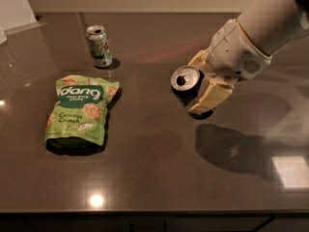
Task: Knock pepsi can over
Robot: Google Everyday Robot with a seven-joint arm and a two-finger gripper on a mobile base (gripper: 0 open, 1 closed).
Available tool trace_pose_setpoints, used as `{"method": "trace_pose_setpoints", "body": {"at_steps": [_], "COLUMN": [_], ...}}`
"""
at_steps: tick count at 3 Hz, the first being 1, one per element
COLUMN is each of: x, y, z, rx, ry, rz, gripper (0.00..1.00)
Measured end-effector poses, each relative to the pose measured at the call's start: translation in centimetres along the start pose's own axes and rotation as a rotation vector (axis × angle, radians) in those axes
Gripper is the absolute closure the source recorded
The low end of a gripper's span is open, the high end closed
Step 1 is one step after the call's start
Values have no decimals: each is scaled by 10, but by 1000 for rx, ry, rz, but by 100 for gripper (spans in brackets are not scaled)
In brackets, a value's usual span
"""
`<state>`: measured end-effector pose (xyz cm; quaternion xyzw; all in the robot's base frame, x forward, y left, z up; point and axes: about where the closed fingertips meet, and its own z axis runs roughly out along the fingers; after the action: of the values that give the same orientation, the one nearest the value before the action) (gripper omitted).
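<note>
Pepsi can [186, 87], dark blue aluminium with a silver top, leans tilted well right of the green Dang chip bag [79, 110]. My gripper [194, 88] clasps it between both cream fingers. Step: mid-carry; next I judge it needs setting down, then letting go.

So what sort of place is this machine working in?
Probably a kitchen or break-room counter: a dark polished countertop against a wall, with a chip bag and a green can on it. The hand, right of centre, grips the tilted pepsi can.
</note>
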<state>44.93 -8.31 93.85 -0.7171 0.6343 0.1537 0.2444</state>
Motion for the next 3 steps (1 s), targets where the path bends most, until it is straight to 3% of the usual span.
{"method": "trace_pose_setpoints", "body": {"at_steps": [1, 3], "x": [17, 38], "y": [-31, -72], "z": [-8, -22], "rx": [30, 67], "ry": [154, 385], "rz": [-22, -108], "gripper": [100, 100]}}
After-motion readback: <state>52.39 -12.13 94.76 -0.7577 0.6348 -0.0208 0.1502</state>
